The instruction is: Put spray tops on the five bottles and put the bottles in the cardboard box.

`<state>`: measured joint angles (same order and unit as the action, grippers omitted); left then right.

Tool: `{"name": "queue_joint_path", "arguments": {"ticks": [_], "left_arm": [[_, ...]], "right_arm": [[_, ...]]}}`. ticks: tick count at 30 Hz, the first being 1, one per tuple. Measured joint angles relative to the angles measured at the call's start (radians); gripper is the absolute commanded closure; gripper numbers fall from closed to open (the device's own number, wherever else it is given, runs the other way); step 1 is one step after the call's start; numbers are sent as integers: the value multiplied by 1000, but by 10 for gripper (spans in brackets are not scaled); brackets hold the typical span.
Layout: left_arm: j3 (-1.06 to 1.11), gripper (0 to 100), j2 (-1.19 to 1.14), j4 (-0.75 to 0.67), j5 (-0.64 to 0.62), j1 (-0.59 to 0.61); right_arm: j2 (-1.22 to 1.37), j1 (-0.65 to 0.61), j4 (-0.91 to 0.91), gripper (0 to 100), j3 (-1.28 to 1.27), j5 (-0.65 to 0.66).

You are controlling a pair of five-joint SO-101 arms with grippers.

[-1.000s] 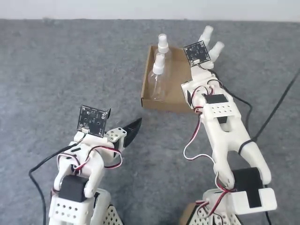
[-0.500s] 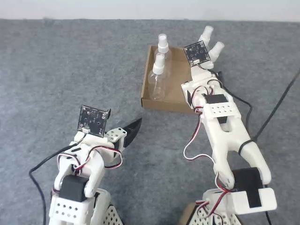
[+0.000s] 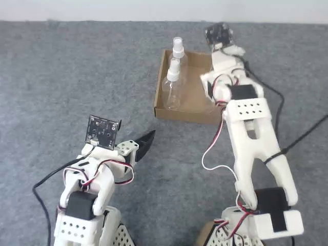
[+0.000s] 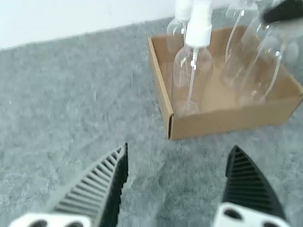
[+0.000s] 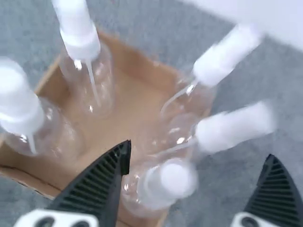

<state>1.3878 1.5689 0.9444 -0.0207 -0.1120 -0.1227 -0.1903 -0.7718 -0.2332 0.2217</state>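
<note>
A grey carpet (image 3: 61, 72) covers the whole table. The right arm (image 3: 251, 138) stretches far forward, its wrist above the far side of the cardboard box (image 3: 182, 114). The left arm (image 3: 89, 184) sits folded near its base, well short of the box. The box lies open-topped on the carpet, ahead of the two arms. Inside it stand clear bottles (image 5: 83, 66). I count five, two upright along one wall and three crowded and leaning at the other side. Each carries a white spray top (image 5: 75, 23). The right gripper (image 5: 198, 151) hangs over the leaning group with its jaws spread wide, holding nothing. The left gripper (image 4: 179, 149) is likewise splayed and empty, low over bare carpet and pointing toward the box.
</note>
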Motion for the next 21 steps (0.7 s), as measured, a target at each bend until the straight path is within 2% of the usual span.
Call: {"name": "queue_joint_path", "arguments": {"ticks": [8, 16, 21], "left_arm": [[0, 692, 0, -17, 0, 0], [9, 692, 0, -17, 0, 0], [12, 692, 0, -17, 0, 0]], "right_arm": [[-46, 46, -206, 644, 235, 2], [-48, 130, -212, 645, 334, 2], [-48, 258, -212, 671, 356, 2]]}}
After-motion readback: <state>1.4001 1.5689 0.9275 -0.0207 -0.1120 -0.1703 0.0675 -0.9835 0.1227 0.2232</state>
